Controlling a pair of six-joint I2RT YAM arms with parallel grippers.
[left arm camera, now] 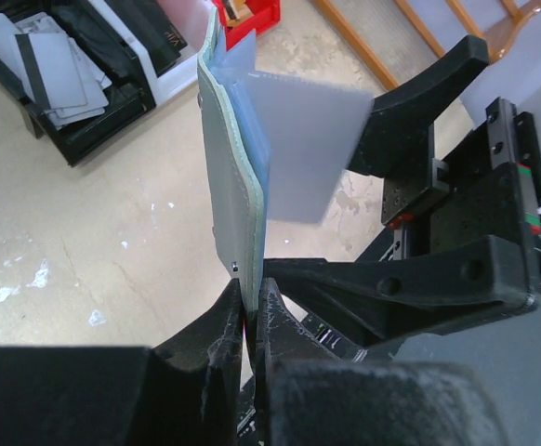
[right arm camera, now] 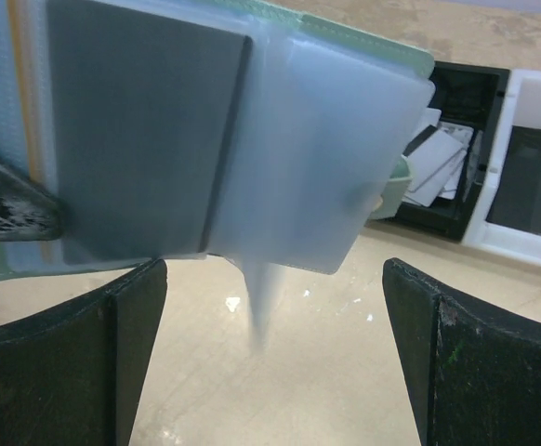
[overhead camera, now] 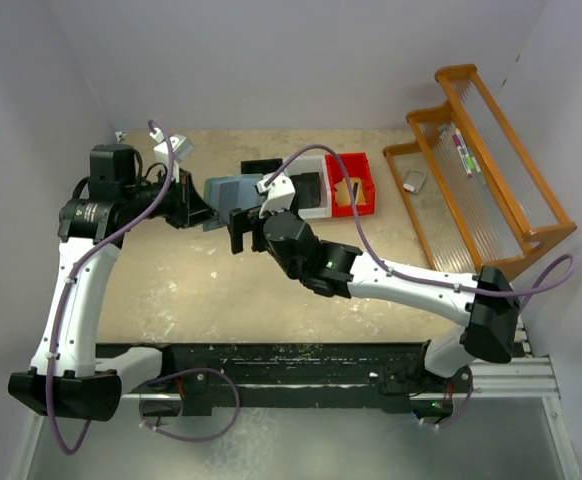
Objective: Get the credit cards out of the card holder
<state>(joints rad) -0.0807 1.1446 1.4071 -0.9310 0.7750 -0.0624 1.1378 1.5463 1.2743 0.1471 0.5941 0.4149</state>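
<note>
The pale teal card holder (overhead camera: pixel 218 190) hangs above the table, left of the bins. My left gripper (left arm camera: pixel 250 307) is shut on its lower edge, so it stands edge-on (left arm camera: pixel 229 186) in the left wrist view. A pale grey-white plastic sleeve (left arm camera: pixel 308 149) sticks out sideways from it. In the right wrist view the open holder (right arm camera: pixel 363 51) shows a dark grey panel (right arm camera: pixel 140 139) and that pale sleeve (right arm camera: pixel 336 158). My right gripper (right arm camera: pixel 270 353) is open just below the sleeve, with one finger (right arm camera: pixel 66 362) on each side and nothing between them. Something tan-orange shows in the red bin.
Behind the holder stands a black bin (left arm camera: pixel 94 125) with several loose cards (left arm camera: pixel 52 65). Beside it are a white bin (overhead camera: pixel 311 195) and a red bin (overhead camera: pixel 354 185). An orange wooden rack (overhead camera: pixel 481 170) fills the right side.
</note>
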